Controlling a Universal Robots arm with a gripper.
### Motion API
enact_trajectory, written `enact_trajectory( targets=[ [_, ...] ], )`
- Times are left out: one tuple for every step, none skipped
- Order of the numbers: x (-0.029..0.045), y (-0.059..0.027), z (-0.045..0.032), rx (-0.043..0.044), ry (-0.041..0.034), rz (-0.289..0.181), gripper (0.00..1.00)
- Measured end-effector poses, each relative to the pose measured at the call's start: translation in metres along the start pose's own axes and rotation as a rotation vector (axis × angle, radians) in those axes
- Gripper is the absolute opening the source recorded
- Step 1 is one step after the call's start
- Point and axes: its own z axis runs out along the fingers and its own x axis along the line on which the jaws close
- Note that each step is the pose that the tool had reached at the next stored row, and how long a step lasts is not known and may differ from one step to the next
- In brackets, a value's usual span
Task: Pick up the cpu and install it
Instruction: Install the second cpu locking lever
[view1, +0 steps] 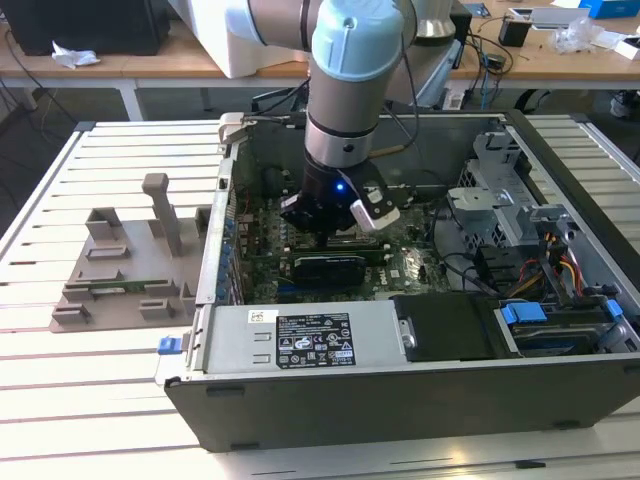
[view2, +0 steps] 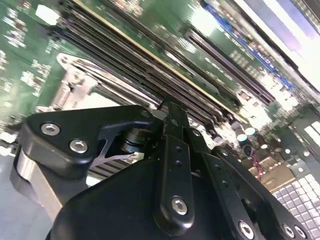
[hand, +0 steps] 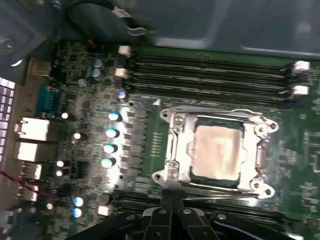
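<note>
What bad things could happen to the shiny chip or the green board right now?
The arm's black tool hangs low inside the open grey computer case, close above the green motherboard. A slip sideways might scrape the long dark memory slots. The small square silvery cpu lies in its metal socket frame; pressing there could perhaps harm it.

We see a white slatted bench (view1: 100, 420) under the open case. Behind it stands a long wooden desk (view1: 180, 58) with white legs, carrying small clutter, and a dark floor (view1: 30, 125) beneath.
</note>
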Motion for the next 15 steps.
enact_trajectory(
  targets=[
    [0.003,0.0012,0.0006,0.0002,0.0001,0.0,0.11],
    [0.0077,0.0062,0.0024,0.0004,0.0004,-0.003,0.11],
    [0.0088,0.0098,0.004,0.0004,0.0007,-0.006,0.11],
    [0.0089,0.0109,0.0052,0.0007,0.0011,-0.008,0.11],
    [0.0089,0.0113,0.0058,0.0006,0.0014,-0.01,0.11],
    [0.0088,0.0123,0.0068,-0.0006,0.0015,-0.013,0.11],
    [0.0086,0.0131,0.0076,-0.002,0.0013,-0.017,0.11],
    [0.0085,0.0138,0.0081,-0.0026,0.0016,-0.019,0.11],
    [0.0084,0.0145,0.0086,-0.0031,0.0018,-0.021,0.11],
    [0.0082,0.0155,0.0093,-0.0042,0.0017,-0.023,0.11],
    [0.0079,0.0167,0.0099,-0.0058,0.002,-0.027,0.11],
    [0.0079,0.0167,0.0099,-0.0061,0.0021,-0.029,0.11],
    [0.0079,0.0167,0.0097,-0.006,0.0023,-0.03,0.11],
    [0.008,0.0168,0.0088,-0.0058,0.0024,-0.03,0.11],
    [0.0081,0.017,0.0066,-0.0058,0.0023,-0.03,0.11]
  ],
)
